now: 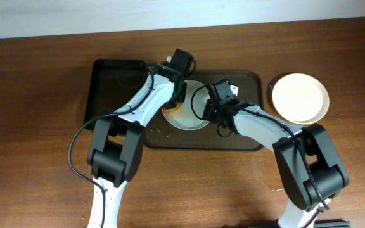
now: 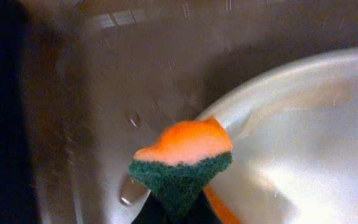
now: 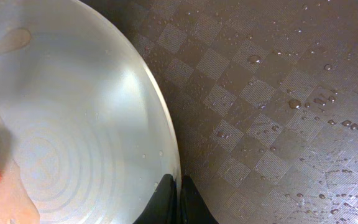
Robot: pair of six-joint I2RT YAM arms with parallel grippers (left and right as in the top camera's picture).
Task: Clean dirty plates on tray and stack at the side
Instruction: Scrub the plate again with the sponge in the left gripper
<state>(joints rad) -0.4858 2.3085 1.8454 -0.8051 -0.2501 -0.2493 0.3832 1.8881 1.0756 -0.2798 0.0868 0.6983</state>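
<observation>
I am wiping a plate (image 2: 303, 143) on the tray (image 3: 278, 93).
My left gripper (image 2: 179, 211) is squeezing the sponge (image 2: 185, 155) at its rim; the middle lies toward my right gripper (image 3: 179, 199), pinching the other side.

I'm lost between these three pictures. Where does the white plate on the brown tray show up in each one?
Overhead: the plate lies near the picture's middle, on the tray's left half.
Left wrist: the plate fills the right side, behind the sponge.
Right wrist: the plate fills the left half, its rim curving down to bottom centre.
Shared landmark: the brown tray beneath it, seen in all three.
</observation>
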